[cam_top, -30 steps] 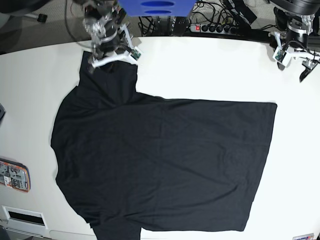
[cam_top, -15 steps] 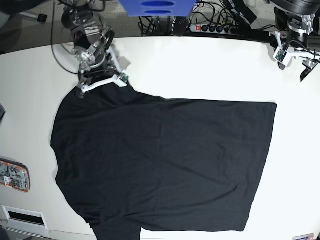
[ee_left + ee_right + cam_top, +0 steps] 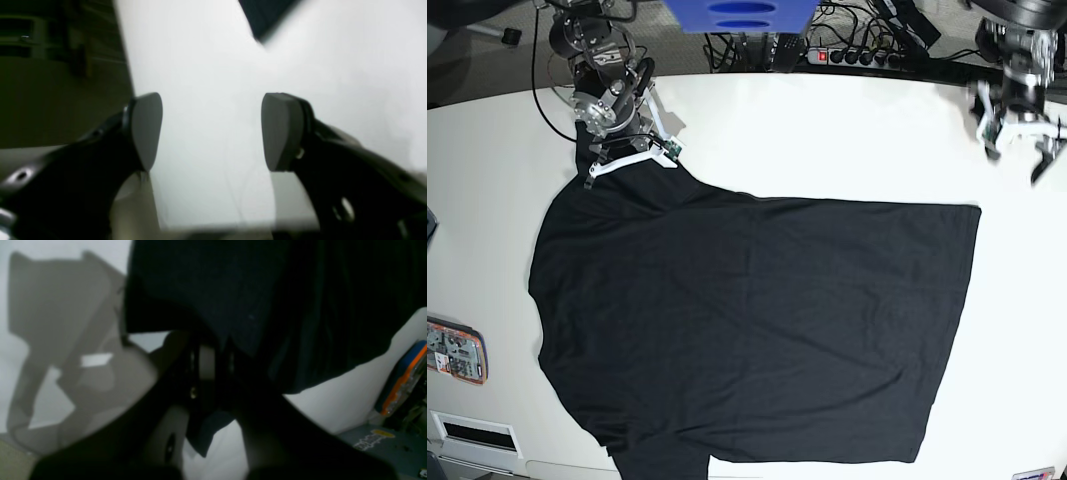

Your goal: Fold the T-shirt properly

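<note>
Your right gripper [image 3: 622, 158] has traveled from the table's 12 o'clock edge toward 10 o'clock, dragging the sleeve with it. A second ago that sleeve stood out from the T-shirt [image 3: 757, 330] as a tall flap toward 12; now it is pulled in, leaving only a short peak under the gripper. The jaws, spread before, have closed onto that fabric. Your left gripper [image 3: 1017, 150] at 2 o'clock has dropped slightly toward 6 and blurs with motion.
</note>
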